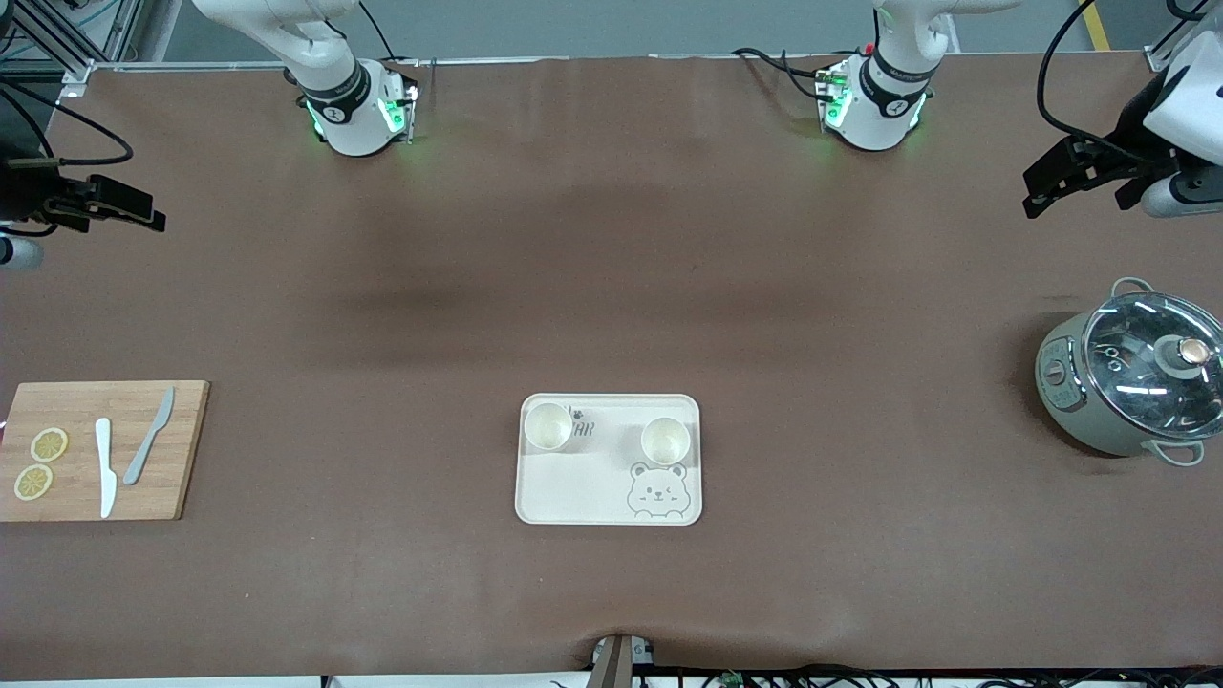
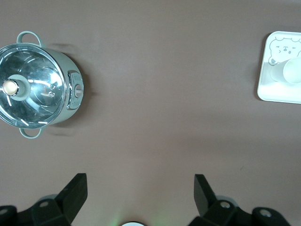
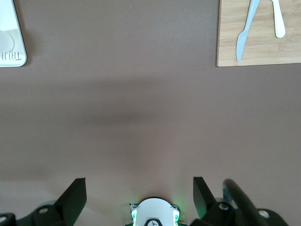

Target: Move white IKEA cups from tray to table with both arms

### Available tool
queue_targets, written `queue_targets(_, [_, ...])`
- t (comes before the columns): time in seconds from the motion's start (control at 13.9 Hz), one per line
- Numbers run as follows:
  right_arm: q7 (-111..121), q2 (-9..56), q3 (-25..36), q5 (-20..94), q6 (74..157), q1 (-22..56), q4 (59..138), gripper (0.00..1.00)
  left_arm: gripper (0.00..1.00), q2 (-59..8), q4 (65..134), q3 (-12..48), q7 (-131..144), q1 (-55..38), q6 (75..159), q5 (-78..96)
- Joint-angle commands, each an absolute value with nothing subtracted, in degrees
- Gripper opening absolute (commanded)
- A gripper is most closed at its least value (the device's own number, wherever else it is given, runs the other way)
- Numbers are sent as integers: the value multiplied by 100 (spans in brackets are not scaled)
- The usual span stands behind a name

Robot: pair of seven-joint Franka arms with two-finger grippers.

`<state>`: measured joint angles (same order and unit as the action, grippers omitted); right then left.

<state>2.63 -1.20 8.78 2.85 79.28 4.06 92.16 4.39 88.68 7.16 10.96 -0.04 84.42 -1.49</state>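
i see two white ikea cups, both small, plain, cream-white and handleless, standing upright with round rims open upward. both sit inside the bear tray [image 1: 524, 483] at mid-counter, along the tray's edge farther from the front camera. the first cup [image 1: 548, 426] is in the corner toward the right arm's end, the second cup [image 1: 665, 441] toward the left arm's end, just above the printed bear face. they stand apart, not touching.

The left gripper [image 1: 1037, 196] is hanging high in the air over the left arm's end of the table. Its two black fingers [image 2: 75, 190] are standing wide apart with nothing between them. The right gripper [image 1: 143, 212] is hanging over the right arm's end, its fingers [image 3: 75, 195] spread wide too, holding nothing.
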Motion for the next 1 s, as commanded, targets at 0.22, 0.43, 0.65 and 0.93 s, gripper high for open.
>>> queue_targets(0.22, [185,-299,809,325,7893,264,9378,100,100,404,8728,730,1072,-26,8358,-141])
queue_targets(0.43, [185,-299,809,325,7884,264,9378,100,100,229,8587,738,1142,-44,8358,-132])
queue_targets(0.65, [185,-299,809,325,7884,255,9378,100,100,-69,8569,791,1291,-307,8402,-132])
queue_targets(0.93, [185,-299,809,325,7866,264,9378,100,100,-482,8561,817,2221,-798,8823,-105])
